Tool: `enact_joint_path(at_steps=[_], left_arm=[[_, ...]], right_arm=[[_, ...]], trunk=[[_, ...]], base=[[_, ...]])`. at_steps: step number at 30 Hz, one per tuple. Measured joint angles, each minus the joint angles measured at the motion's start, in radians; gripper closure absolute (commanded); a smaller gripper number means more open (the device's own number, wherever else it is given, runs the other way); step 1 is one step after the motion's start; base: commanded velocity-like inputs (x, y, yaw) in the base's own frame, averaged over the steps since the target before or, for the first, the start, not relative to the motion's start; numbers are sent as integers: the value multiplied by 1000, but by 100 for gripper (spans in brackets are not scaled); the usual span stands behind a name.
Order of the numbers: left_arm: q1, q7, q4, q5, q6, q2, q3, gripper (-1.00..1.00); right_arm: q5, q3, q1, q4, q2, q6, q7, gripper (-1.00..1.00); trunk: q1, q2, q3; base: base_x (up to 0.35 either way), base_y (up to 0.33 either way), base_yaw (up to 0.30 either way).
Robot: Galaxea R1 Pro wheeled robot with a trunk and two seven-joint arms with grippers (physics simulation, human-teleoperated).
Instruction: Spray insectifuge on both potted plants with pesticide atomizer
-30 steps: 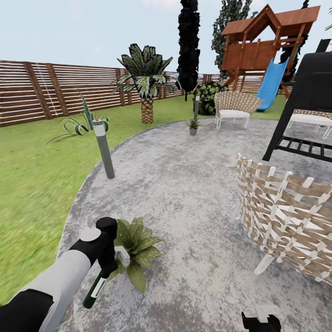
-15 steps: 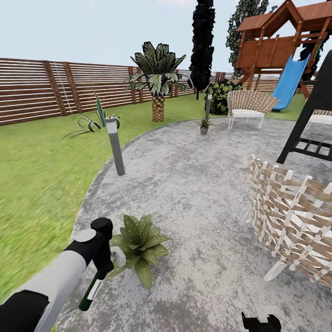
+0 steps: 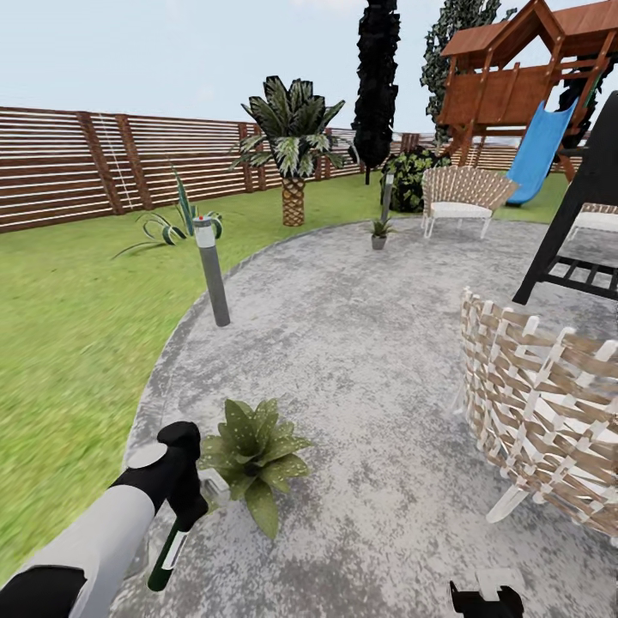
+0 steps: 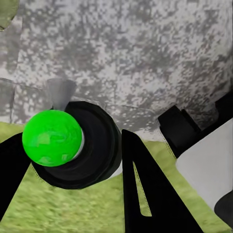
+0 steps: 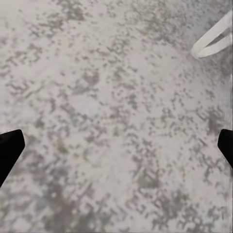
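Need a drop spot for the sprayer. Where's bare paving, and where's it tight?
Free: the wide patio stretch between the bollard lamp, the near plant and the woven chair; also the paving toward the far plant. Tight: around the left gripper, holding the atomizer beside the near plant at the lawn edge.
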Motion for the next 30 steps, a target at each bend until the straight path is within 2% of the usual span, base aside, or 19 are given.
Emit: enact_joint_path(at_steps=[8, 13, 18, 21, 23, 25, 27, 30], left_arm=[[4, 1, 1, -1, 0, 4, 2, 100], [56, 44, 0, 5, 0, 5, 4, 100], [71, 78, -1, 70, 1, 7, 12, 100], [72, 151, -1, 95, 1, 3, 53, 100], [72, 229, -2, 123, 2, -1, 90, 100], [72, 279, -5, 156, 4, -1, 108, 100], [72, 314, -1, 184, 4, -3, 117, 100], [73, 323, 0, 190, 4, -3, 120, 100]], right_arm=[[0, 0, 0, 0, 0, 0, 0, -100], [0, 0, 0, 0, 1, 0, 0, -100], [0, 0, 0, 0, 1, 0, 0, -100], [0, 0, 0, 0, 1, 0, 1, -100], [0, 1, 0, 0, 1, 0, 1, -100], [0, 1, 0, 0, 1, 0, 1, -100], [1, 2, 0, 0, 1, 0, 1, -100], [1, 2, 0, 0, 1, 0, 1, -100]], trunk=[[0, 0, 0], [0, 0, 0], [0, 0, 0], [0, 0, 0], [0, 0, 0], [0, 0, 0], [0, 0, 0], [0, 0, 0]], base=[[-87, -265, 0], [-213, -215, 0], [-171, -129, 0], [-23, -15, 0], [-4, -3, 0], [-1, -1, 0], [0, 0, 0], [0, 0, 0]])
